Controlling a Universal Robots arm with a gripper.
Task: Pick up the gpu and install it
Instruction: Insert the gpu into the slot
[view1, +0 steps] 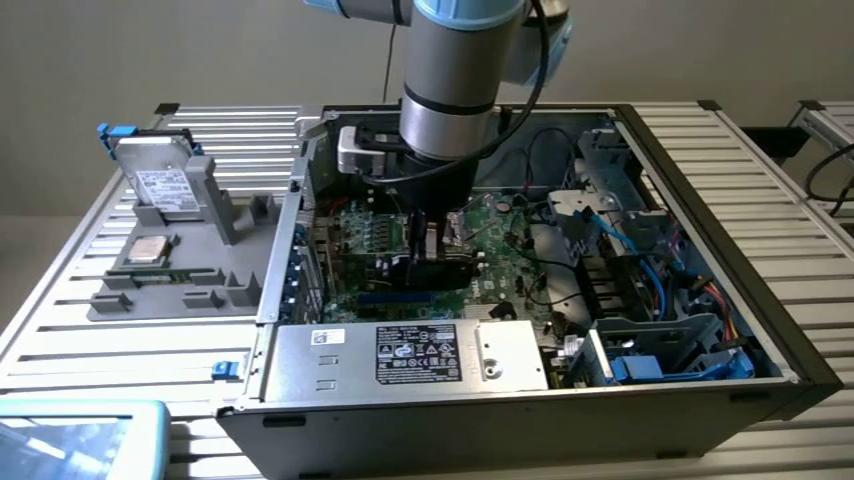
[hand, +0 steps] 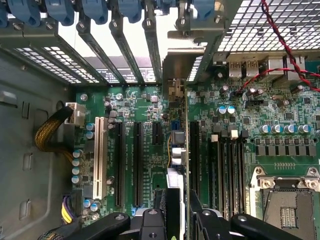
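Observation:
In the exterior view my gripper reaches down into the open computer case, shut on the gpu, a dark card with a green edge held upright just above the large green motherboard. In the wrist view the gpu appears edge-on, its metal bracket toward the case's rear slot openings and its thin board running back between my fingers. It hangs over the motherboard, roughly in line with a long black expansion slot. Whether the card touches the slot is hidden.
Memory slots and the CPU socket lie beside the expansion slots. Blue bracket clips line the case rear. A power supply, drive cage and blue cables crowd the case. Outside, a grey fixture carries a hard drive and a processor.

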